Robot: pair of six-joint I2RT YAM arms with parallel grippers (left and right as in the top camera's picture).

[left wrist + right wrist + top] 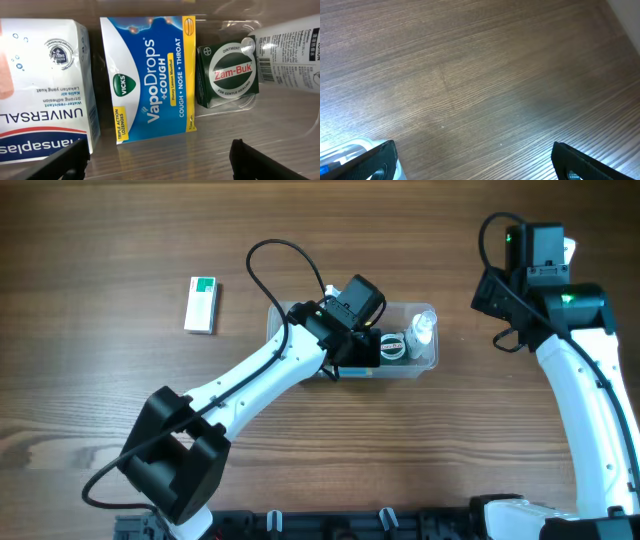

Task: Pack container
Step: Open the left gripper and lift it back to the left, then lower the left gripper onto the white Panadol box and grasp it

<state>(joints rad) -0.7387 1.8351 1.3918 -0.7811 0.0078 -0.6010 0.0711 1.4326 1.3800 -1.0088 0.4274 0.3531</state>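
The clear plastic container [428, 364] stands at the table's centre. My left gripper [352, 352] is open and empty, reaching into it. In the left wrist view its fingers [160, 162] frame bare container floor. In front of them stand a white plaster box [40, 85], a blue Vicks VapoDrops box [150, 80], a green Zam-Buk box [227, 75] and a small white-labelled bottle [290, 45]. The clear wall [225, 24] shows behind them. My right gripper [492, 298] is open and empty, above bare table to the right of the container; in its wrist view its fingers [475, 160] frame wood.
A small white and green box [202, 304] lies on the table at the far left. The container's corner [345, 149] shows at the bottom left of the right wrist view. The table is brown wood.
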